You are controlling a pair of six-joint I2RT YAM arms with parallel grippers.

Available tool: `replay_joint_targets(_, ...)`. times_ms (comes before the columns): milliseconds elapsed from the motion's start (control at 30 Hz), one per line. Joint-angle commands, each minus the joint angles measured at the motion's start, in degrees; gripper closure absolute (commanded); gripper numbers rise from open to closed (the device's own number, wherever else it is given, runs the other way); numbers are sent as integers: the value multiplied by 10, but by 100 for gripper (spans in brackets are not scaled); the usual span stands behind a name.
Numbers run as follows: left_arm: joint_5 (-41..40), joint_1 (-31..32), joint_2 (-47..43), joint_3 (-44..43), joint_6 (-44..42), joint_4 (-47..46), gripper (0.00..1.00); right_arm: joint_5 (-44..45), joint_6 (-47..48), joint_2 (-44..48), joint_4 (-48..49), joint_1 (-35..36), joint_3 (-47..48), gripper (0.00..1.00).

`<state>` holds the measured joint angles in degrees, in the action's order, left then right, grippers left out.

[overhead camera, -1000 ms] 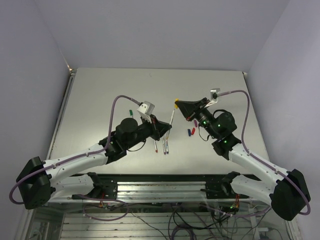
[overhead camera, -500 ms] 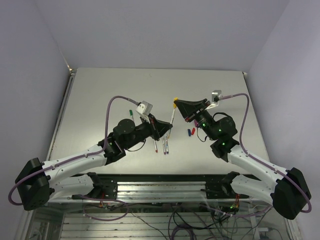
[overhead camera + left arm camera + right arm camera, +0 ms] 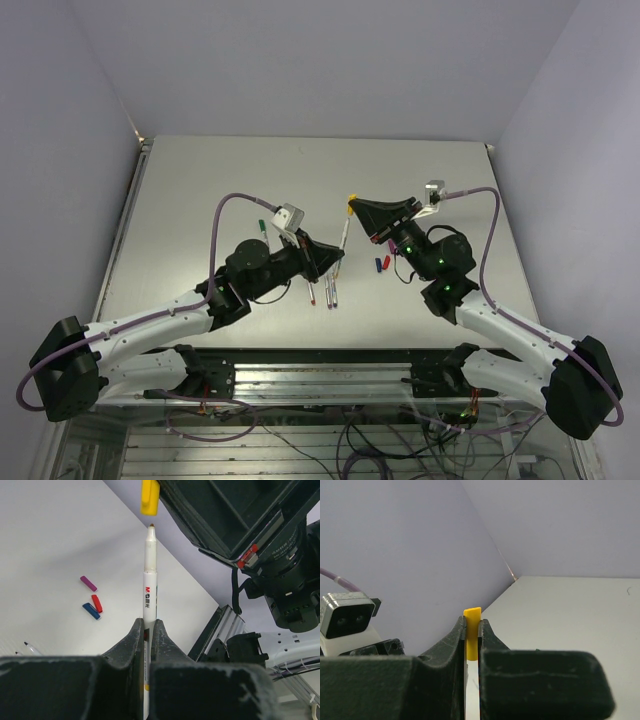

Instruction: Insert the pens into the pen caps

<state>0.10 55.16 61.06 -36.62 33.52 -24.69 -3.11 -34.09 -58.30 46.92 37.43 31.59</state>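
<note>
The left tool [image 3: 148, 626] clamps a pen [image 3: 150, 565], its rear hidden; right tool [image 3: 472, 630] pinches a yellow cap [image 3: 472, 613], seemingly just apart.

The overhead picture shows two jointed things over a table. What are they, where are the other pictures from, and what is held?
Those are two robot arms bolted at the near edge of the table, each ending in a two-finger gripper. A fixed camera above and behind them took the overhead picture; the close-ups come from a camera on each wrist. The left gripper is shut on a white pen, the right gripper on a yellow cap. The pen's tip sits just short of the cap, not yet inside. On the table lie a purple cap, a red cap, a blue cap and more pens.
</note>
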Motion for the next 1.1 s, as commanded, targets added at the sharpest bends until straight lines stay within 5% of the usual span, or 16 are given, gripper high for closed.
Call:
replay_joint_targets(0,-1,-1,-7,4,3,-27,93,-5,-14,9,24,3,0,100)
replay_joint_targets(1067,-51,-1,-31,21,-3,-60,93,-49,-49,-8,10,17,-12,100)
